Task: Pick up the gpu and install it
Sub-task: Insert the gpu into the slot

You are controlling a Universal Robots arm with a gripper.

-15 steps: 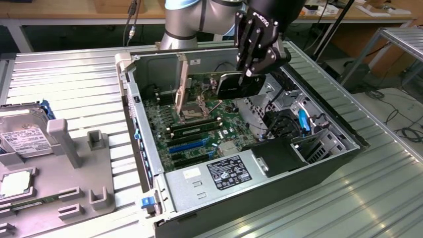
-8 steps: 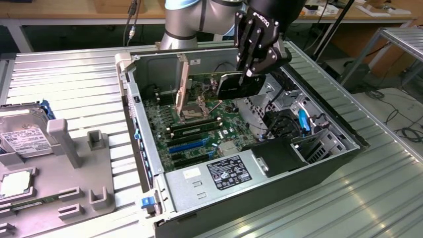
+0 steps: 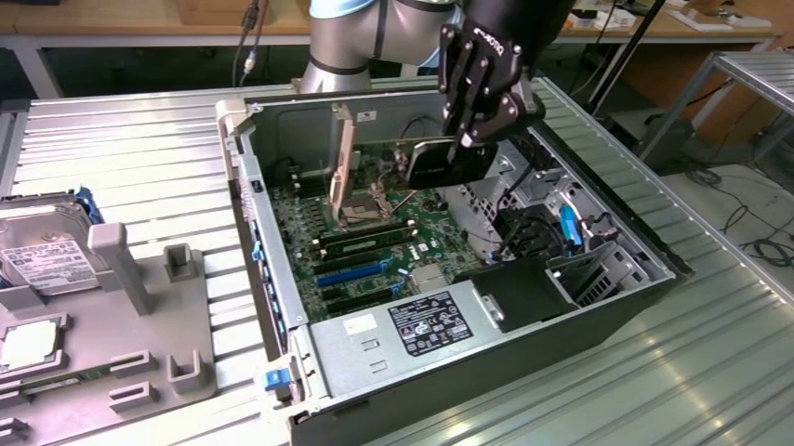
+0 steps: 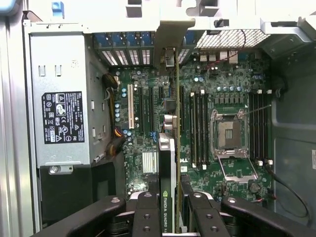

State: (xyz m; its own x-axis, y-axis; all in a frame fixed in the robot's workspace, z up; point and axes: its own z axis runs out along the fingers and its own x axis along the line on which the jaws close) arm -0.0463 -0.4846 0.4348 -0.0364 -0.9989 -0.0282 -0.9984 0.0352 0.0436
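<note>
My gripper (image 3: 478, 139) hangs over the open computer case (image 3: 267, 279) and is shut on the gpu (image 3: 444, 163). The card is black and stands on edge above the motherboard (image 3: 372, 251), with its silvery bracket (image 3: 338, 153) raised clear of the case's rear wall. In the wrist view I look down the gpu's top edge (image 4: 167, 163), which carries an NVIDIA Quadro label. It runs between my black fingers (image 4: 147, 215) toward the rear slot openings. It lies along the expansion slots (image 4: 145, 111), beside the memory slots (image 4: 198, 128). Its lower edge is not in a slot.
A silver power supply (image 4: 61, 118) fills one end of the case, and the bare processor socket (image 4: 232, 133) lies beyond the memory slots. A drive cage (image 3: 583, 269) sits on the exterior view's right. Outside, a grey fixture (image 3: 125, 307) holds a hard drive (image 3: 44, 255).
</note>
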